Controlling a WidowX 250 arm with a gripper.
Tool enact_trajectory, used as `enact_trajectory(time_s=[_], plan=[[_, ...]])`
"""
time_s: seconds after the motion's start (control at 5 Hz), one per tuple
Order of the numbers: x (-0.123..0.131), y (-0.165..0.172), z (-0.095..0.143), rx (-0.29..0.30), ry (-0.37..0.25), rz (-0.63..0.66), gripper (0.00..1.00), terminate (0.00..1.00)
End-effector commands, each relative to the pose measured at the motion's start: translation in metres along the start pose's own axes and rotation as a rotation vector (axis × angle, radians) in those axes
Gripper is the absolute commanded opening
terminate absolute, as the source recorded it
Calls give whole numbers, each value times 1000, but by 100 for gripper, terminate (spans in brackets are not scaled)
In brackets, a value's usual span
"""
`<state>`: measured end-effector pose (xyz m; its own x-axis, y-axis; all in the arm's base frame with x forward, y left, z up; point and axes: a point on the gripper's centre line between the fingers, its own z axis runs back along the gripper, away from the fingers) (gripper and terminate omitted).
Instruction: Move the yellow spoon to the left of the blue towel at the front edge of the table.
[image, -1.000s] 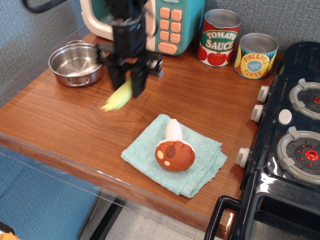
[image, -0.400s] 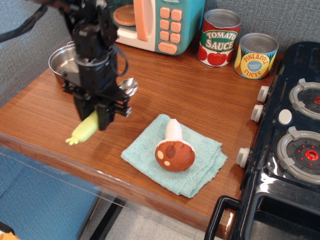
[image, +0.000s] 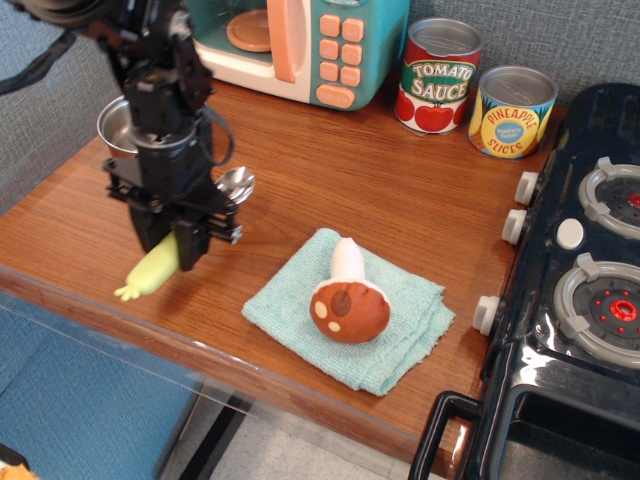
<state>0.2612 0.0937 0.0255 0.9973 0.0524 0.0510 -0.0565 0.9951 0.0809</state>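
My gripper (image: 172, 247) is shut on the wide end of the yellow spoon (image: 148, 272), a pale yellow-green tapered stick. The spoon slants down to the left, its frilled tip near the table's rounded front edge. I cannot tell whether the tip touches the wood. The blue towel (image: 405, 335) lies folded to the right of the spoon at the front of the brown table (image: 400, 190), with a gap between them. A brown-capped toy mushroom (image: 349, 305) lies on the towel.
A steel pot (image: 112, 125) stands behind my arm at the back left. A toy microwave (image: 310, 45), a tomato sauce can (image: 438, 75) and a pineapple can (image: 512, 111) line the back. A black toy stove (image: 580, 290) fills the right side.
My gripper has carried the spoon from the middle back of the table forward and left, and lowered it toward the front edge left of the towel.
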Motion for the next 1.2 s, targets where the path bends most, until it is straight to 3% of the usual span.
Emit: enact_trajectory(time_s=[0.0,0.2,0.4,0.6,1.0], plan=[[6,8,4,-6,-11,-42,100,0],[5,9,4,-12,-14,-39,100,0],[5,9,21,-24,-50,-47,100,0],[4,6,51,-40,-130,-39,100,0],[0,8,61,-41,-116,-27,100,0]])
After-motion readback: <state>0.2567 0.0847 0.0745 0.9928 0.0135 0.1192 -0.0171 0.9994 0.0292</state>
